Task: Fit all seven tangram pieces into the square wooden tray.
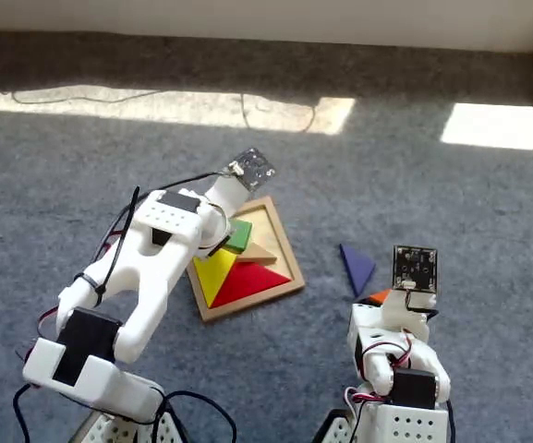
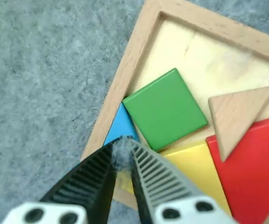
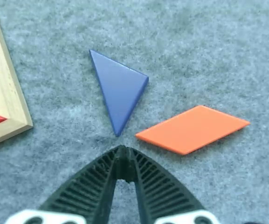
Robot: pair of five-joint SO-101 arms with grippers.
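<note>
Fingers (image 2: pixel 94 175) clenched empty (left gripper (image 2: pixel 122 145) and right gripper (image 3: pixel 123 156) alike); seemingly seating the blue piece (image 2: pixel 120 126) in the tray (image 2: pixel 125 74), with the purple triangle (image 3: pixel 118 88) probably next.

Grey carpet (image 1: pixel 451 194) carries bright sunlight patches (image 1: pixel 497 126) below a pale wall strip (image 1: pixel 248 17).

Blue triangle (image 1: pixel 357 268) near wooden tray (image 1: pixel 286 242)

Grey carpet (image 1: pixel 451 203) — thin cable (image 1: pixel 244 111)
</note>
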